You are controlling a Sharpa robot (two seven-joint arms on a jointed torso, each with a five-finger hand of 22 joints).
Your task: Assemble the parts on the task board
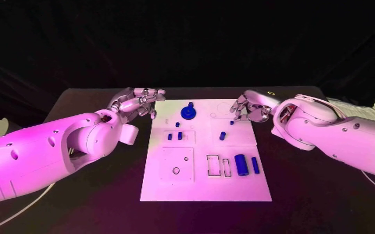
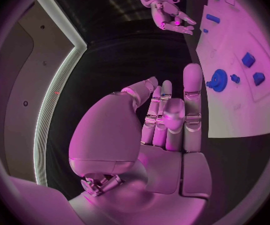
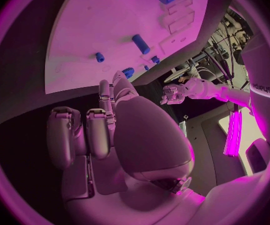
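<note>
Two blue cylinders [image 1: 247, 164] lie lengthwise along the task board [image 1: 205, 185].

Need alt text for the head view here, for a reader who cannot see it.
A white task board lies mid-table with small blue parts scattered on it. The left hand and right hand hover at its far corners, holding nothing.
</note>
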